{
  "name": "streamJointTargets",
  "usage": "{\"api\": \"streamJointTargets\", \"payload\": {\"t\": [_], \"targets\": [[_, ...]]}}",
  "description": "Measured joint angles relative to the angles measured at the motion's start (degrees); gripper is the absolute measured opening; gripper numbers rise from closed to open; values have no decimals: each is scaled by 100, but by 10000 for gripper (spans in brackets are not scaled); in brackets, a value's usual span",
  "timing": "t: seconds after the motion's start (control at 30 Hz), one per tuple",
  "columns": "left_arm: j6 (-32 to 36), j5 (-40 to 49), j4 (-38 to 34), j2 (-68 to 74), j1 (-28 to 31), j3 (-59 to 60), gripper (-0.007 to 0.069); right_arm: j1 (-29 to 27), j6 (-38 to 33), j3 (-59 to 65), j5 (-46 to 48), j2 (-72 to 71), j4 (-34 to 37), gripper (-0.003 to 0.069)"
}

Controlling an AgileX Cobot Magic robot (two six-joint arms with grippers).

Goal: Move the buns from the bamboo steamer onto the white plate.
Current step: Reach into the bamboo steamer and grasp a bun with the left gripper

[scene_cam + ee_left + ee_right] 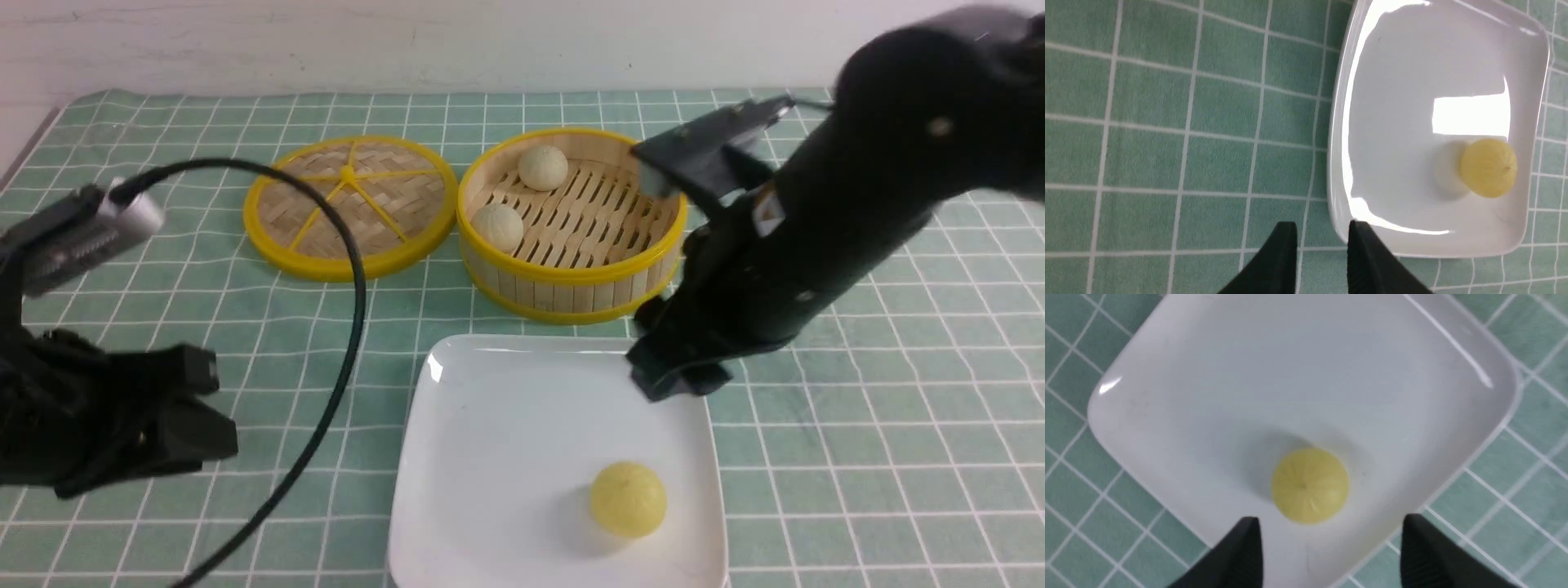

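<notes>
The bamboo steamer (571,282) stands at mid-back and holds two beige buns (543,167) (498,227). In front of it lies the white plate (506,441) (1404,81) (1290,375). The pale yellow bun (628,498) (1488,167) (1310,485) rests alone near the plate's front right. My right gripper (678,382) (1331,526) hangs open above the plate's back right corner, empty, with the yellow bun just beyond its fingertips. My left gripper (216,404) (1323,228) hangs above the cloth at the left, clear of the plate's edge, its fingers a narrow gap apart and empty.
The flat woven steamer lid (351,204) lies left of the steamer. A black cable (351,269) arcs from the left arm across the green checked cloth (857,457). The right arm's bulk covers the steamer's right rim.
</notes>
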Motion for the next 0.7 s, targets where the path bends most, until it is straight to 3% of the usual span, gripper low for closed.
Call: {"api": "streamJointTargets", "payload": {"t": [0.1,0.17,0.23,0.37,0.5,0.7], "targets": [[76,164,20,547,0,-661,205,0,151,23,773,-725,-429,208],[219,351,25,1129,0,-1302,162,0,384,226,992,-1268,-696,59],[268,527,25,1624,0,-1815,108,0,526,504,1057,-1703,-800,-3],[296,1080,53,2793,-36,-2989,12,0,725,1376,1117,-2585,-924,-14],[241,1417,150,3854,-315,-4261,1,0,802,2160,1032,-3172,-1002,-14],[-366,1508,607,5677,-1165,-7243,7,0,814,2981,716,-3581,-1083,-13]]}}
